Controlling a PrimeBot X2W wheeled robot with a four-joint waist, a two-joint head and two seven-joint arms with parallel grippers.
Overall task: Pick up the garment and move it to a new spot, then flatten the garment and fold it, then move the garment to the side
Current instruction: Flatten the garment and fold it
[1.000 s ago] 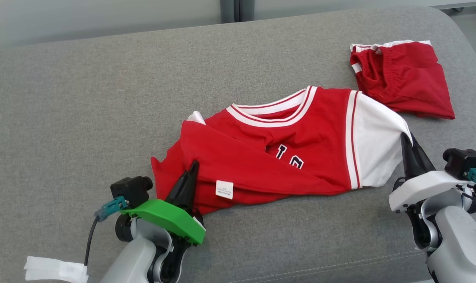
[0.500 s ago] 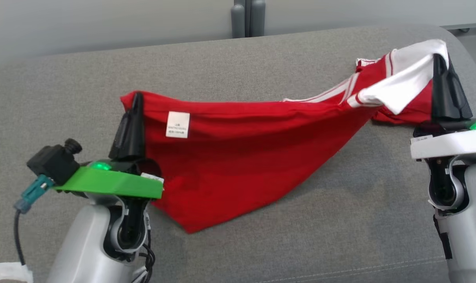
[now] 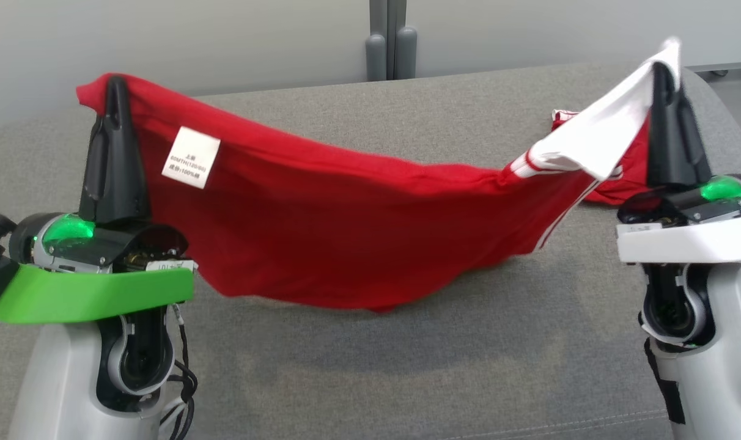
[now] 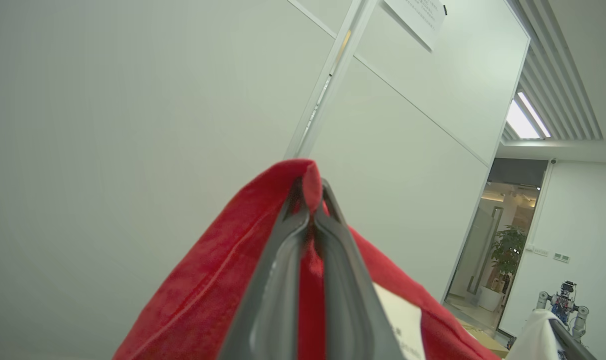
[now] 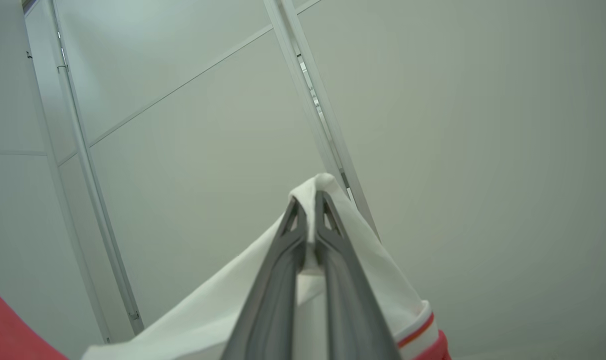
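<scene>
Garment (image 3: 321, 244): just raised off the cushion (image 3: 407, 379), now slung.
Left pincer (image 3: 115, 82): clenched on hem (image 3: 92, 95).
Right pincer (image 3: 663, 68): clenched on sleeve (image 3: 597, 143).
Next: relocate.

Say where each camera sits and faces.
Head view: on the head, facing down at the grey cushion; left gripper and right gripper hold the garment aloft.
Left wrist view: on the left wrist, facing up at the wall; own fingers pinch red cloth.
Right wrist view: likewise upward; own fingers pinch the white sleeve.
All three share the garment.
</scene>
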